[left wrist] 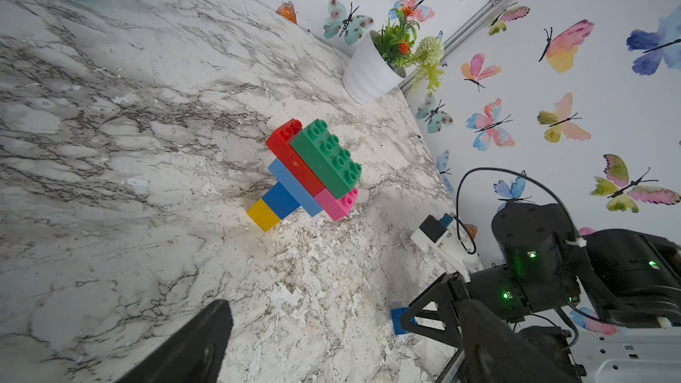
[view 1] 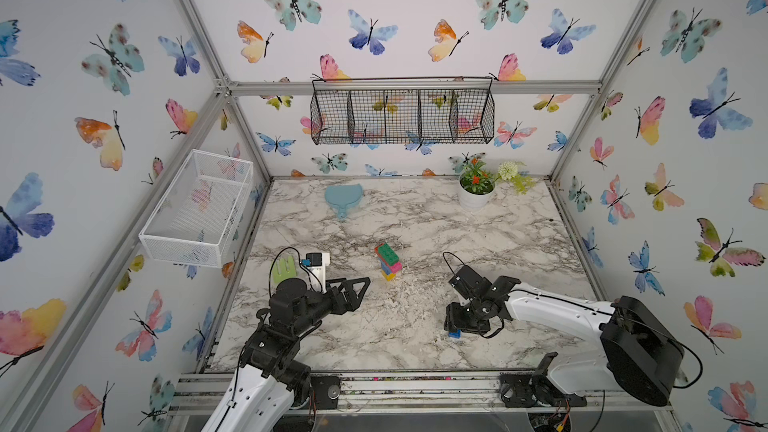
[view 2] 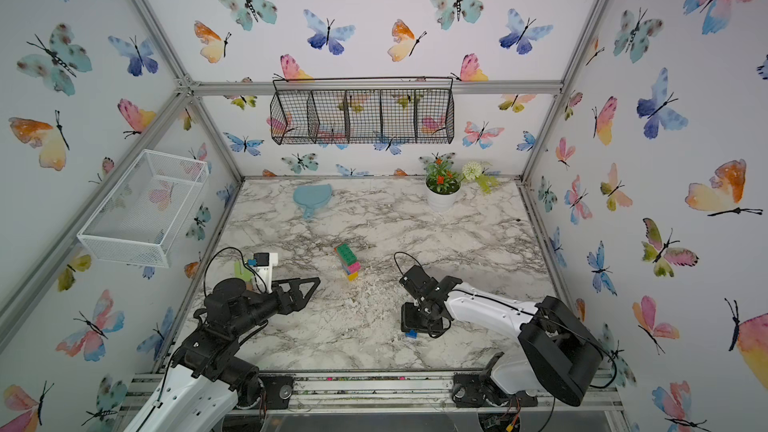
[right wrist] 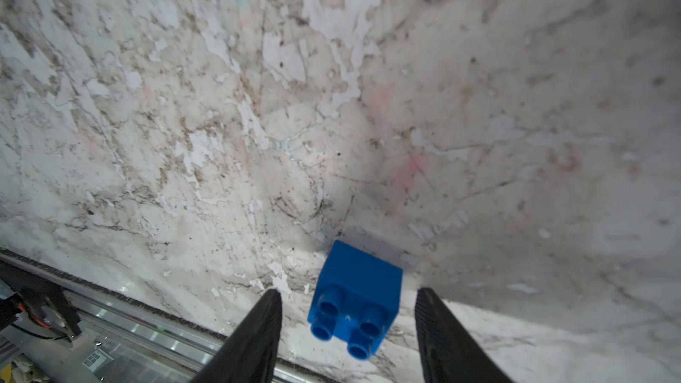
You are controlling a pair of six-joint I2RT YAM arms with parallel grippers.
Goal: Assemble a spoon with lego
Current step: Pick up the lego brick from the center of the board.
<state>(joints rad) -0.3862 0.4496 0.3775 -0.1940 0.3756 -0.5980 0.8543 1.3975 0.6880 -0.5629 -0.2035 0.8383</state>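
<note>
The spoon (view 1: 388, 261) (view 2: 347, 261) lies mid-table as one joined piece. Its yellow and blue stem widens to a head of light-blue, red, green and pink bricks (left wrist: 309, 175). A loose short blue lego brick (right wrist: 355, 298) sits near the table's front edge, studs towards the right wrist camera. My right gripper (right wrist: 349, 292) points down over it, one finger on each side with a gap to the brick, so it is open. Both top views show the brick (view 1: 454, 333) (view 2: 411, 333) mostly under that gripper (view 1: 461, 322). My left gripper (view 1: 361, 290) (left wrist: 342, 311) is wide open and empty, left of the spoon.
A pale-teal paddle (view 1: 343, 197) and a white plant pot (view 1: 475, 197) stand at the back of the marble table (view 1: 457, 234). A pale green pronged utensil (view 1: 284, 268) lies behind the left arm. A white mesh basket (view 1: 195, 209) and a black wire basket (view 1: 401, 116) hang on the walls.
</note>
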